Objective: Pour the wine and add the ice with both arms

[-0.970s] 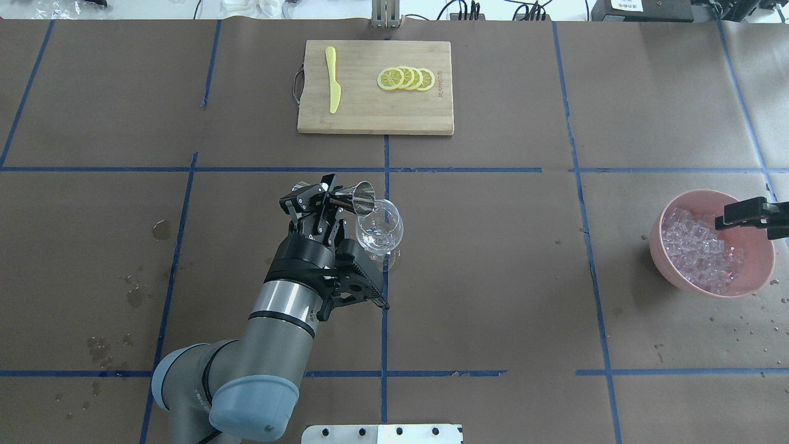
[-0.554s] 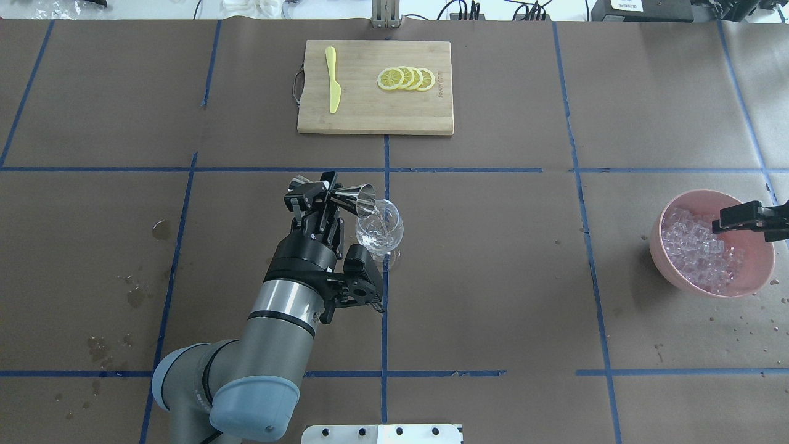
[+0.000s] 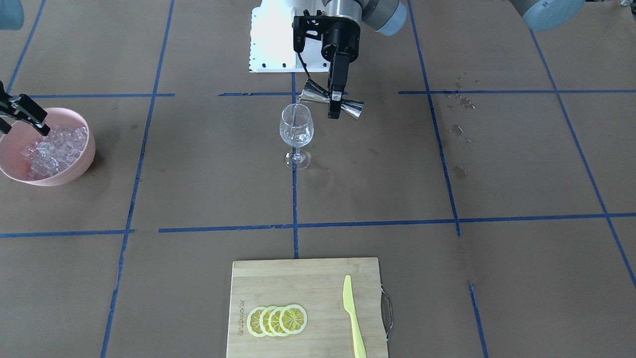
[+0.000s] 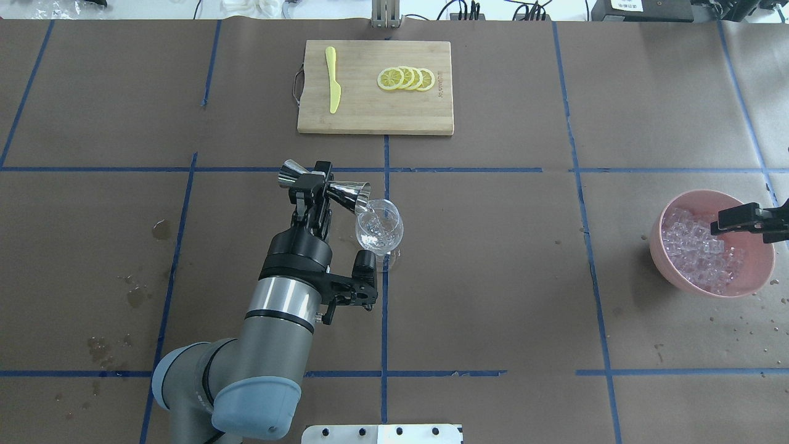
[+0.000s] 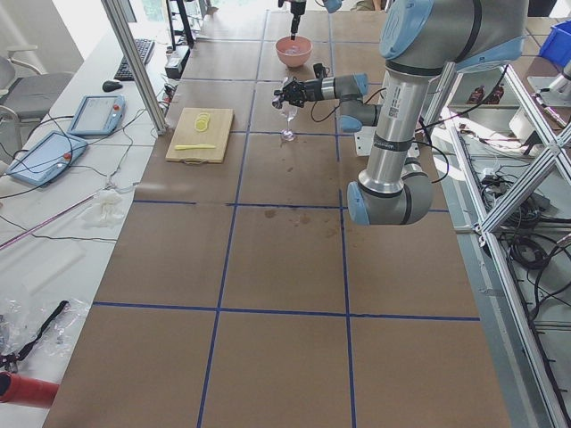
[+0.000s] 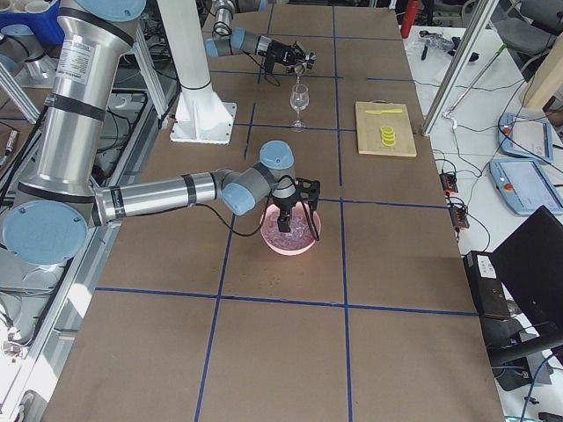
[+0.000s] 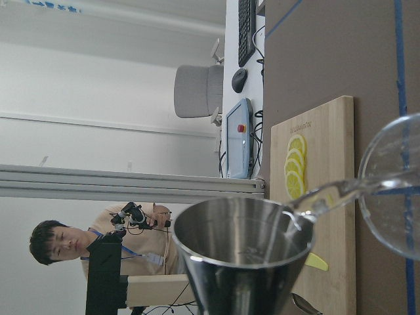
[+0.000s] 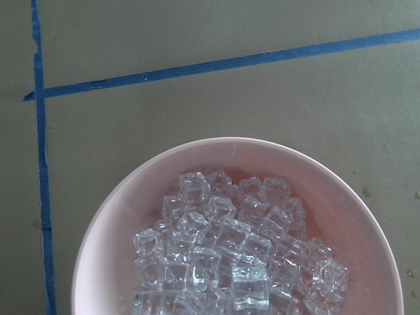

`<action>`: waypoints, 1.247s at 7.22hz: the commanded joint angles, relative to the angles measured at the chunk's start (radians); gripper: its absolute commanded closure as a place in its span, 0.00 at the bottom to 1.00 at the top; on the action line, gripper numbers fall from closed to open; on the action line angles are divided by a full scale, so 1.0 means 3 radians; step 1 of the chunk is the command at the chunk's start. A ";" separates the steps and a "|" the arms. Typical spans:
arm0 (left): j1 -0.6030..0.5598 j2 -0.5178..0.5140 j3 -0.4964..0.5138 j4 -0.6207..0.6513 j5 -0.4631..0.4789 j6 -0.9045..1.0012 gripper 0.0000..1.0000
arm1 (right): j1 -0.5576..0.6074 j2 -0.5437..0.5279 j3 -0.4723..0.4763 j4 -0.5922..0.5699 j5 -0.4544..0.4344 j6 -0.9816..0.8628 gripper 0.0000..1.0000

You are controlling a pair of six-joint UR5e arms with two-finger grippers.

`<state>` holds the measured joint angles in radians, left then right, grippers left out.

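My left gripper [image 4: 315, 185] is shut on the waist of a steel jigger [image 4: 354, 195], which lies tipped on its side. A thin clear stream runs from the jigger's mouth into the wine glass [image 4: 379, 233] standing at the table's middle. Seen from across the table, the jigger [image 3: 354, 108] lies level just above the glass [image 3: 296, 130]. My right gripper [image 4: 739, 220] hangs open over the pink bowl [image 4: 654, 246] at the far right. The bowl holds a heap of ice [image 8: 230, 262]. No fingers show in the right wrist view.
A bamboo cutting board [image 4: 370, 120] lies at the table's far middle, with lemon slices [image 4: 407, 78] and a yellow knife [image 4: 333, 80] on it. Wet spots [image 4: 161, 229] mark the paper on the left. A person [image 7: 59, 246] shows beyond the table in the left wrist view.
My left wrist has turned and tipped the jigger further, so its rear end swung up and to the left. The right gripper barely moved over the bowl.
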<state>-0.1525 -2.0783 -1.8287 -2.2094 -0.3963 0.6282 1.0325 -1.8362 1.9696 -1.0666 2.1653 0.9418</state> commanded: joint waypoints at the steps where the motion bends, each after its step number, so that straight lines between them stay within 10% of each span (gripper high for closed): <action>1: 0.0012 -0.0001 0.0026 0.0001 0.0083 0.0217 1.00 | 0.0000 0.0000 0.0000 0.0002 0.0002 0.0000 0.00; 9: -0.0008 0.0091 -0.0096 -0.0346 0.0190 0.0166 1.00 | -0.0256 0.0000 -0.0148 0.0002 -0.0304 0.0031 0.00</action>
<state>-0.1517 -2.0625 -1.8538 -2.2915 -0.3608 0.6781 0.9740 -1.8375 1.9421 -1.0661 2.0915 0.9490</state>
